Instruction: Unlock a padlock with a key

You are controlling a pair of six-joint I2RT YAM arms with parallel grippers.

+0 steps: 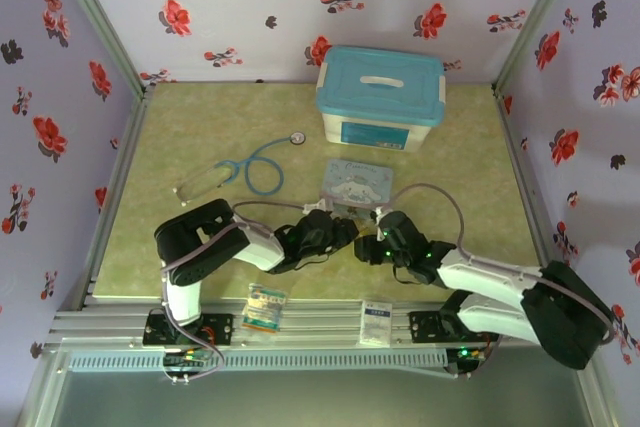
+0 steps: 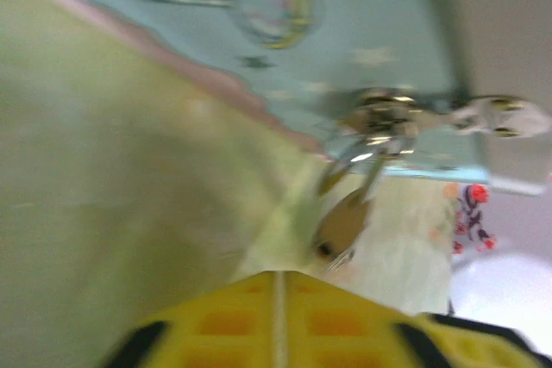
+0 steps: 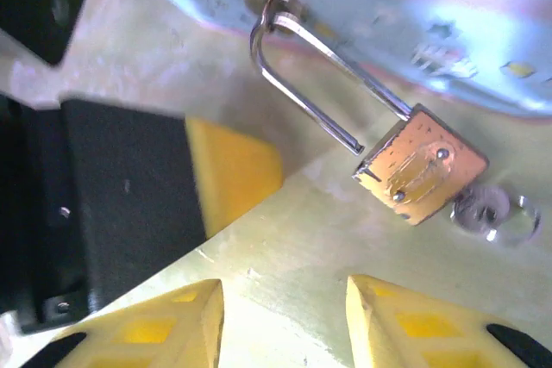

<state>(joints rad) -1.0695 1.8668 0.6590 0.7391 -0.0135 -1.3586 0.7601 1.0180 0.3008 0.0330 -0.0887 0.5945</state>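
The right gripper (image 3: 285, 299) is seen released, its yellow fingertips standing apart with bare table (image 3: 285, 230) between them. Just ahead of them the padlock (image 3: 423, 174) is laid flat on the table, close beside the edge of the pale blue tin (image 3: 448, 49) — its shackle is sprung, one leg clear of the brass body. The key (image 3: 473, 208) is seen at the body's base end. The left gripper (image 2: 276, 290) is clenched; nothing can be made out between its fingers in the blurred wrist view.
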